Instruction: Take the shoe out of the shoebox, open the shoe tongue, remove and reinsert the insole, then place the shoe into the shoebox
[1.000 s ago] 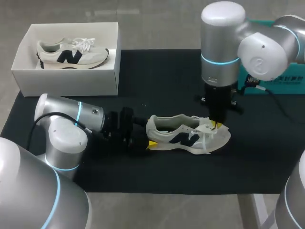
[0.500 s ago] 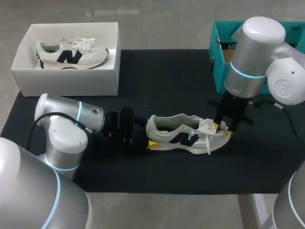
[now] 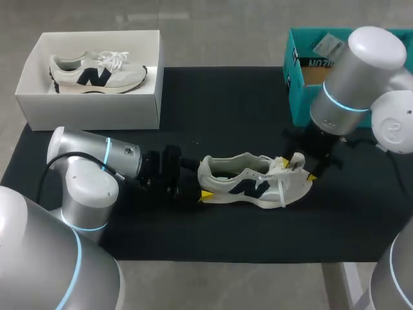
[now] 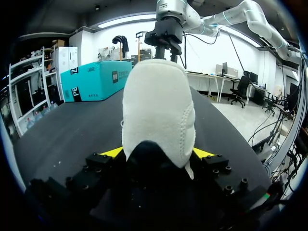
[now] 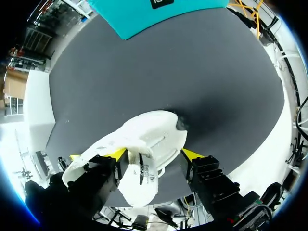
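L pincer (image 4: 157, 153) clamps shoe (image 3: 255, 182) heel, anchoring it on surface (image 3: 226, 110); R pincer (image 3: 298, 169) spread astride lifted tongue (image 3: 296, 159) (prob. clearing insole access).

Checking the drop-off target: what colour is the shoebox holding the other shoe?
White shoebox, clearest in head view.

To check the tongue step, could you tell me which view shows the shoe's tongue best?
Right wrist view: the tongue lies close up. The head view shows it small; the left wrist view, only the heel.
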Robot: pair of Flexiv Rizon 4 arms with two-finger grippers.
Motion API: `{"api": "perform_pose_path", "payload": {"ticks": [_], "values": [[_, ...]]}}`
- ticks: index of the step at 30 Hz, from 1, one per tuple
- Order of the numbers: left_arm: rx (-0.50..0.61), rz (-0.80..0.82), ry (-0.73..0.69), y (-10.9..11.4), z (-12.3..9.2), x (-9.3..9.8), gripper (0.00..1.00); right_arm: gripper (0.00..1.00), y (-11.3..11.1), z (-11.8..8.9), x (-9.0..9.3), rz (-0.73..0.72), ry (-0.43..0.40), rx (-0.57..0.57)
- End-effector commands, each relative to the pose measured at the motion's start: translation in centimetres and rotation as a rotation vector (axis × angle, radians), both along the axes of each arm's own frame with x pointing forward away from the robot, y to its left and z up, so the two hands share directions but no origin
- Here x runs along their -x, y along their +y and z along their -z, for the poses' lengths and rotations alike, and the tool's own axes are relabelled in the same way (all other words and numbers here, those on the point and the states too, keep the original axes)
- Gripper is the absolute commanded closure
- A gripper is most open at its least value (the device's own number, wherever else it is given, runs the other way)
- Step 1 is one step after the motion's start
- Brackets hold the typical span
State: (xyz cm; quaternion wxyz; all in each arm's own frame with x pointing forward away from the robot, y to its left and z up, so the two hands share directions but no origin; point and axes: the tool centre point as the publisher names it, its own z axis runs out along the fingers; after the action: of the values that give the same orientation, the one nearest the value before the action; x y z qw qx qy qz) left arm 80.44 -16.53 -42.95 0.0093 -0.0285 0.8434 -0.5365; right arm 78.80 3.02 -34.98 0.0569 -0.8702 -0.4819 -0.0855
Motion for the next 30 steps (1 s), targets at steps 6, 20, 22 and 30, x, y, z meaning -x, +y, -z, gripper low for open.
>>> {"api": "perform_pose_path", "payload": {"ticks": [6, 20, 22, 30], "values": [[-0.002, 0.000, 0.000, -0.1, 0.2, 0.0, 1.00, 0.00, 2.3, -6.8, -0.3, -0.142, -0.096, 0.014], [-0.002, 0.000, 0.000, -0.1, 0.2, 0.0, 1.00, 0.00, 10.6, -11.5, -0.8, -1.087, 0.057, -0.418], [-0.002, 0.000, 0.000, -0.1, 0.2, 0.0, 1.00, 0.00, 10.6, -11.5, -0.8, -1.087, 0.057, -0.418], [-0.002, 0.000, 0.000, -0.1, 0.2, 0.0, 1.00, 0.00, 10.6, -11.5, -0.8, -1.087, 0.057, -0.418]]}}
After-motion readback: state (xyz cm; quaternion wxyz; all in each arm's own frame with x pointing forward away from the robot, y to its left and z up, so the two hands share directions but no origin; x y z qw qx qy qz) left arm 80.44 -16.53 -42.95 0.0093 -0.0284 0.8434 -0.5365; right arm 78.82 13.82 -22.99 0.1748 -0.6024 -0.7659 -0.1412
